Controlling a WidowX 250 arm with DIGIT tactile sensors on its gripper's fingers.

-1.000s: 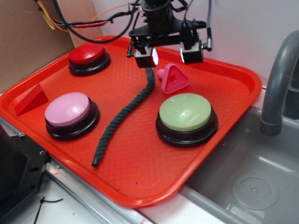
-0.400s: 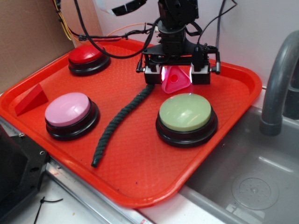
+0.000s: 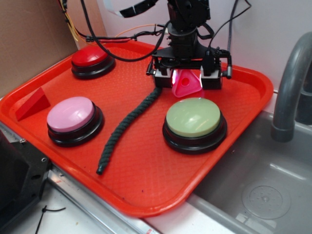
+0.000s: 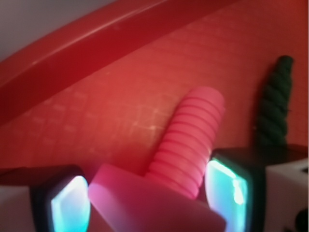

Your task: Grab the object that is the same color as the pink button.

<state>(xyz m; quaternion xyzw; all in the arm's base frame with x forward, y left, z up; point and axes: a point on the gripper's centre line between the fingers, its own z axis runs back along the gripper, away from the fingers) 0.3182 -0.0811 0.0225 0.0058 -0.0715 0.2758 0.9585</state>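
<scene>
The hand (image 3: 187, 79) is straddling the pink block (image 3: 186, 83) on the tray (image 3: 146, 185), fingers closed on either side, apparently clamping it; it matches the pink button (image 3: 71, 114).

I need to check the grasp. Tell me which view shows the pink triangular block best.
The exterior view: the pink triangular block shows whole, with its round hole, between the gripper fingers on the red tray. The wrist view shows only its ridged knob and a blurred edge between the lit pads, too close for overall shape.
</scene>
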